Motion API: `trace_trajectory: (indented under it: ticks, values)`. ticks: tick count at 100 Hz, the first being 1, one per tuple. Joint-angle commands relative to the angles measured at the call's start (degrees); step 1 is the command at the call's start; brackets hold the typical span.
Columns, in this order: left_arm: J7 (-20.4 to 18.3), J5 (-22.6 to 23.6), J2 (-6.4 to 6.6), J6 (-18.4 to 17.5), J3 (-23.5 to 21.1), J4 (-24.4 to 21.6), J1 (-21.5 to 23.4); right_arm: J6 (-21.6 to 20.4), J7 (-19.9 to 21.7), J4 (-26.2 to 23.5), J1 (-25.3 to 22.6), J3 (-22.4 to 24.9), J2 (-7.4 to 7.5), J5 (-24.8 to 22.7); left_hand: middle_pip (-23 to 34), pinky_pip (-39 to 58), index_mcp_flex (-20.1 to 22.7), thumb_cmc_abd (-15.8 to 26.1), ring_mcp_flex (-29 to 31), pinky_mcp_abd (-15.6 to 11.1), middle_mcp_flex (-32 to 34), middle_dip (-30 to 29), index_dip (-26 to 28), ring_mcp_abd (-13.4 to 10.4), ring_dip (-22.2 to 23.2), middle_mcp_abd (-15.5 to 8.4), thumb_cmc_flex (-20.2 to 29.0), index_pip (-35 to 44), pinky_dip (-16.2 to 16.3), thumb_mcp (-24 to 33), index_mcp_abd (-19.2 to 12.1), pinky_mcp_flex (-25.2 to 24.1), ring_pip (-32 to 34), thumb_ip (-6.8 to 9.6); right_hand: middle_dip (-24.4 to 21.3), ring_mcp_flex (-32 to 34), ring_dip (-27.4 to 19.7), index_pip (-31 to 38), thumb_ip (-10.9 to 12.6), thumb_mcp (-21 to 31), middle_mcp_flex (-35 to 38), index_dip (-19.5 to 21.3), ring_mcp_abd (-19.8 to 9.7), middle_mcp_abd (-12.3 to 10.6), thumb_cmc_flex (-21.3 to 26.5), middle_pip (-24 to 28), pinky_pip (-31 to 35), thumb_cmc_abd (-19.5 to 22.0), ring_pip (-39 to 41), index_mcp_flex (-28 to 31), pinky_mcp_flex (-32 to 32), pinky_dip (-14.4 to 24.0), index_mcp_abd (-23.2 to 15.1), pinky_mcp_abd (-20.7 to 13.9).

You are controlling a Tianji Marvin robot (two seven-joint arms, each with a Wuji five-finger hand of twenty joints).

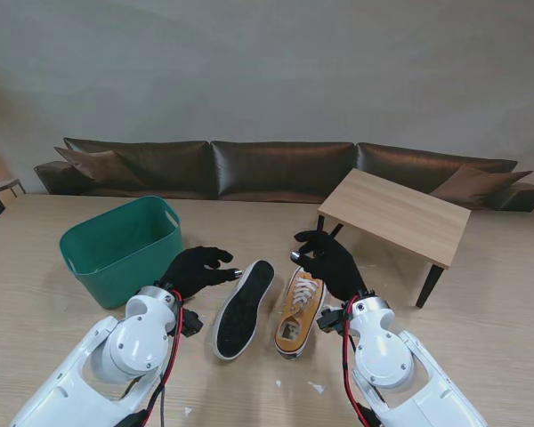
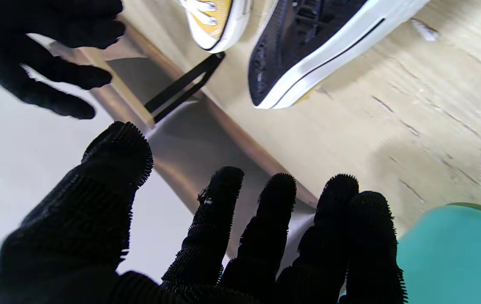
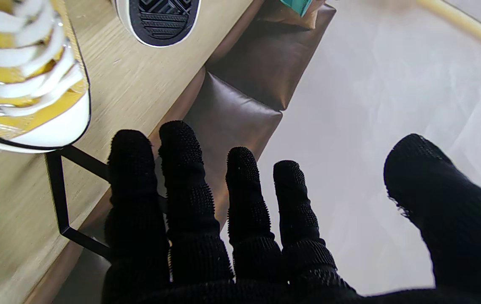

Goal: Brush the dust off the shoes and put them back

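Two sneakers lie side by side on the table between my hands. One sneaker (image 1: 243, 309) is turned over, its black sole with a white rim facing up; its sole (image 2: 308, 46) and toe (image 3: 158, 19) show in both wrist views. The yellow sneaker (image 1: 299, 311) stands upright with white laces, which appear again (image 3: 25, 84) in the right wrist view. My left hand (image 1: 196, 269), in a black bristled glove, hovers just left of the overturned shoe, fingers spread, holding nothing. My right hand (image 1: 331, 260) hangs over the yellow shoe's toe, fingers apart and empty.
A green plastic basket (image 1: 116, 252) stands on the table to the left, close to my left hand. A small wooden side table with black legs (image 1: 396, 218) stands on the table's right part. A brown leather sofa (image 1: 276, 167) runs along the wall.
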Motion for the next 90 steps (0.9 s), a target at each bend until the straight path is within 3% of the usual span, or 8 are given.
trace_trajectory:
  ticks: [1, 15, 18, 26, 42, 60, 77, 90]
  values:
    - [-1.48, -1.21, 0.42, -1.31, -0.73, -0.64, 0.81, -0.46, 1.65, -1.13, -1.3, 0.2, 0.68, -0.09, -1.06, -6.41, 0.33, 1.47, -4.15, -2.71, -2.63, -1.31, 0.46, -2.21, -2.78, -1.65, 1.53, -0.23, -2.33, -1.21, -1.83, -3.4, -3.84, 1.84, -0.42, 0.45, -0.04, -0.29, 1.78, 0.23, 0.04, 0.85, -1.13, -0.25, -1.29, -0.87, -0.82, -0.45, -0.51, 1.42, -18.81, 0.99, -2.42, -0.84]
    - [-2.89, -5.89, 0.62, -7.63, -2.92, -0.09, 2.16, -0.9, 4.65, -2.73, -3.05, 1.29, 1.95, -2.85, -2.41, -21.81, -1.45, 2.85, -10.19, -5.44, -7.34, -3.73, 0.3, -6.52, -7.78, -3.11, 3.37, -1.07, -4.96, -2.69, -2.8, -7.57, -10.61, 2.19, 0.09, -0.55, -0.07, -0.52, 2.08, 0.26, -1.37, 2.18, -1.98, -0.71, -1.05, -0.67, -0.66, -1.5, -0.78, 4.08, -18.98, 1.04, -4.32, -1.51]
    - [-2.78, -6.68, 0.56, -8.48, -3.18, 0.09, 2.38, -0.96, 5.33, -3.09, -3.43, 1.53, 2.25, -3.7, -2.46, -23.11, -1.51, 2.87, -10.37, -5.58, -7.62, -3.89, 0.31, -6.84, -8.03, -3.2, 3.57, -1.08, -4.88, -2.78, -2.88, -7.59, -10.95, 2.22, 1.5, -0.62, 0.08, -2.81, 2.39, 0.05, -1.67, 6.59, -2.24, -0.78, -0.93, -0.26, -0.41, -1.68, -0.49, 4.85, -19.02, 1.05, -4.6, -1.62]
    - [-2.56, -7.42, 0.51, -10.25, -3.74, 0.57, 2.88, -1.23, 6.8, -3.89, -4.32, 2.04, 3.01, -6.41, -2.57, -29.18, -1.72, 2.9, -11.41, -5.88, -8.44, -4.41, 0.31, -7.63, -8.87, -3.69, 3.91, -1.12, -3.37, -2.95, -2.96, -7.03, -12.36, 2.27, 3.46, -0.61, 0.83, -2.86, 2.55, -0.29, -2.68, 8.31, -3.07, -1.24, -0.94, 2.24, 0.19, -2.64, 0.99, 6.64, -18.82, 1.21, -5.66, -2.01]
    - [-2.9, -7.79, 0.66, -11.99, -4.32, 0.68, 3.93, -1.18, 10.26, -5.88, -6.48, 2.98, 4.66, -12.54, -2.52, -39.89, -1.99, 3.5, -12.53, -5.87, -9.0, -4.68, 0.37, -7.65, -9.22, -4.01, 4.42, -1.13, -0.25, -3.65, -3.29, -4.75, -13.48, 2.42, 10.6, -0.8, 4.56, -2.29, 3.24, -0.86, -5.31, 12.36, -5.36, -2.4, -0.37, 9.01, 3.38, -5.61, 8.78, 10.49, -17.82, 1.68, -8.53, -3.4]
    - [-1.74, -7.65, 0.5, -14.17, -3.94, 1.41, 4.46, -0.19, 13.96, -7.93, -8.67, 3.25, 6.41, -20.42, -2.5, -41.76, -1.79, 3.82, -12.72, -5.93, -8.98, -4.64, 0.41, -7.49, -9.21, -3.82, 4.74, -1.05, 1.09, -3.53, -3.32, -4.6, -13.68, 2.46, 19.06, -0.24, 9.29, -2.22, 3.58, -1.3, -7.73, 16.34, -7.94, -4.39, -0.39, 14.97, 9.19, -8.72, 19.42, 13.85, -16.1, 3.18, -11.55, -4.44]
    - [-1.85, -8.83, 0.45, -14.83, -4.12, 1.18, 4.99, 1.37, 14.15, -8.63, -9.96, 2.11, 6.82, -23.73, -2.5, -42.81, -1.71, 4.25, -13.0, -6.04, -8.96, -4.55, 0.47, -7.1, -9.14, -3.31, 5.21, -1.0, 2.13, -3.56, -3.34, -4.83, -13.82, 2.46, 21.98, 1.5, 11.09, -1.96, 3.73, -0.58, -6.22, 17.06, -8.26, -4.49, -0.66, 16.82, 11.84, -9.29, 23.89, 17.93, -15.05, 3.86, -11.35, -4.09]
    - [-1.66, -9.93, 0.34, -15.43, -4.2, 1.04, 5.3, 2.87, 13.66, -8.1, -9.69, 0.62, 6.97, -26.04, -2.44, -43.4, -1.52, 4.32, -13.0, -6.08, -8.74, -4.44, 0.53, -6.9, -9.07, -3.2, 5.33, -0.91, 2.75, -3.68, -3.26, -5.04, -13.85, 2.46, 23.86, 2.52, 12.57, -3.92, 3.63, -0.07, -6.48, 16.64, -9.02, -4.83, -1.06, 17.6, 14.06, -9.92, 27.37, 17.13, -14.24, 4.35, -12.04, -4.32]
